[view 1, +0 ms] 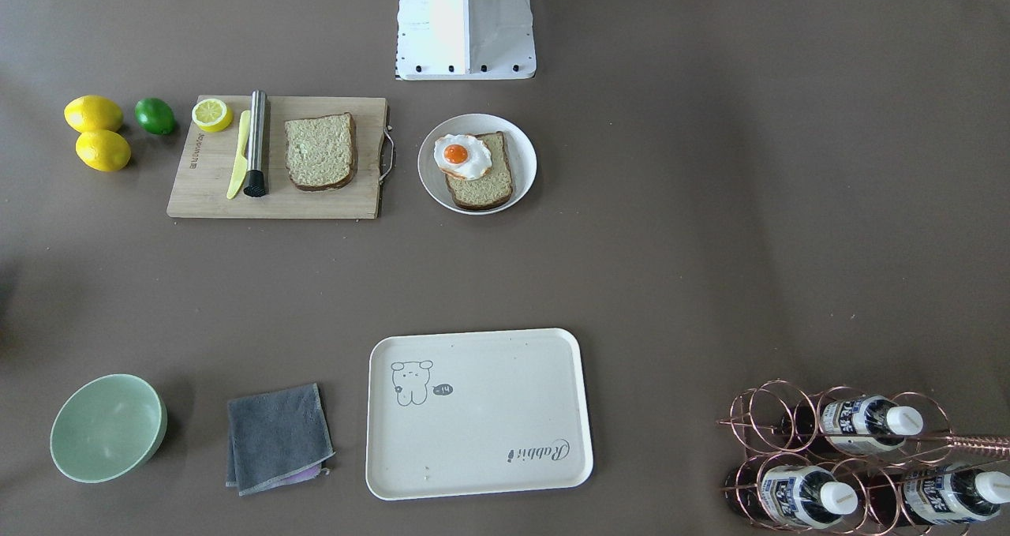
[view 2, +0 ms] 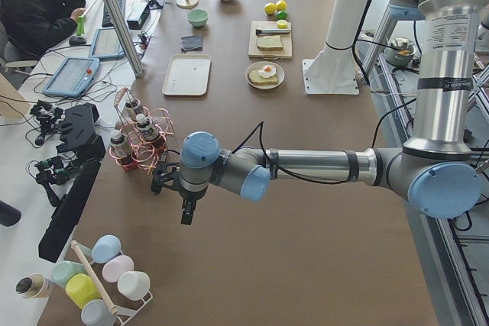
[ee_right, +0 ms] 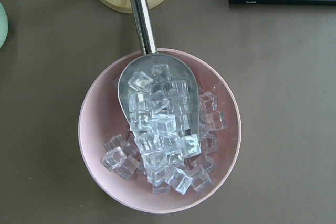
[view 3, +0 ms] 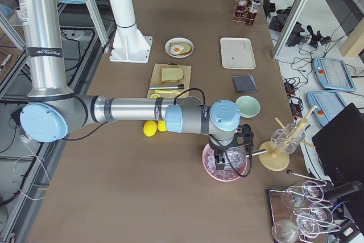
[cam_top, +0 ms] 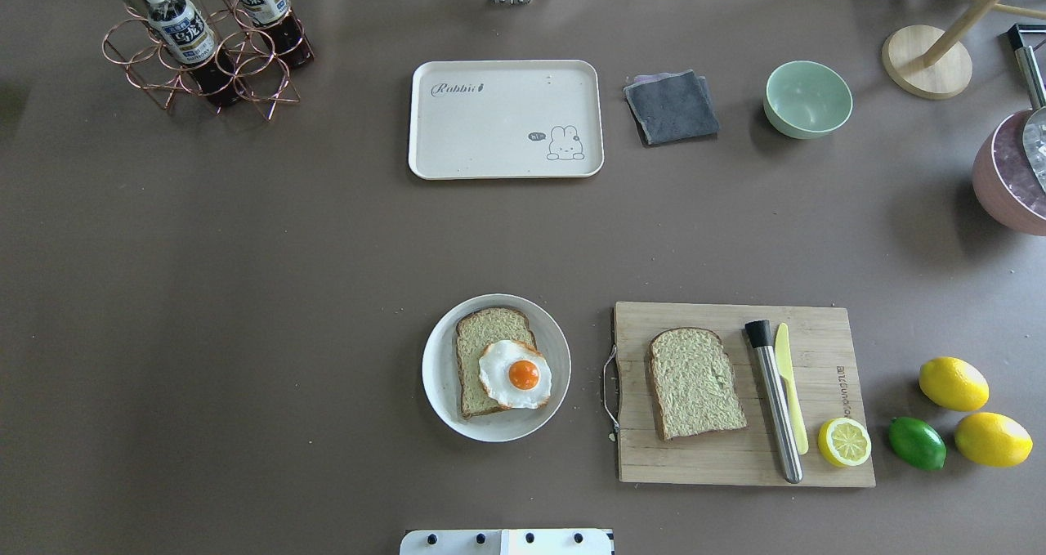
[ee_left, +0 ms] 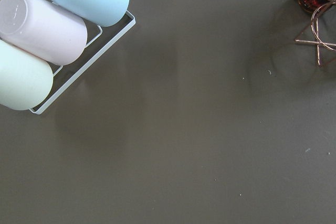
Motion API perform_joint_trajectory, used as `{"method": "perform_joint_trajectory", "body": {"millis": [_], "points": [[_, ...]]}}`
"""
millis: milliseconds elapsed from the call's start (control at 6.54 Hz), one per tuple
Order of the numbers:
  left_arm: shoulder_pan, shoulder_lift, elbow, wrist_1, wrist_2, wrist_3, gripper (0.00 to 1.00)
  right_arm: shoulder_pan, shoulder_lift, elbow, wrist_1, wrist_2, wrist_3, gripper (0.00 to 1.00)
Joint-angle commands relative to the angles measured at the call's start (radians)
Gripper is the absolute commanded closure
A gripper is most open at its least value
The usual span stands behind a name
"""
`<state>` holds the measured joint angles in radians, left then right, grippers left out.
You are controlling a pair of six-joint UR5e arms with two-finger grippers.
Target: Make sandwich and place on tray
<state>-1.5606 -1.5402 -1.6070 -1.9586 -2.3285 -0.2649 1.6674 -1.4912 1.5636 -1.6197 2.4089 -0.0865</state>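
Overhead camera: behind my shoulders, high, looking forward and down; my base at its bottom edge, the tray at the far side. Front camera: across from me, facing back, steep; same tray, plate and cutting board, turned end for end. Left-end and right-end cameras: high, wide, looking along the table from opposite ends; both take in plate and board mid-length. My left wrist camera: close, straight down on table top, pastel cups in one corner, copper bottle rack in another. My right wrist camera: close, straight down on the pink ice bowl.
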Motion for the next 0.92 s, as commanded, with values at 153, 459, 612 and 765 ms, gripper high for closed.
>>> {"method": "perform_joint_trajectory", "body": {"millis": [153, 459, 612, 765], "points": [[-0.007, 0.054, -0.047, -0.006, 0.000, 0.001, 0.02, 0.000, -0.004, 0.001, 0.000, 0.001, -0.004, 0.01], [-0.007, 0.084, -0.076, -0.008, 0.000, 0.001, 0.02, 0.000, -0.007, 0.001, 0.000, 0.004, -0.001, 0.01], [-0.006, 0.084, -0.079, -0.014, -0.002, 0.001, 0.02, 0.000, -0.009, 0.001, 0.000, 0.003, -0.002, 0.01], [-0.007, 0.084, -0.079, -0.031, -0.002, 0.001, 0.02, 0.000, -0.009, 0.001, 0.001, 0.003, -0.004, 0.01]]}}
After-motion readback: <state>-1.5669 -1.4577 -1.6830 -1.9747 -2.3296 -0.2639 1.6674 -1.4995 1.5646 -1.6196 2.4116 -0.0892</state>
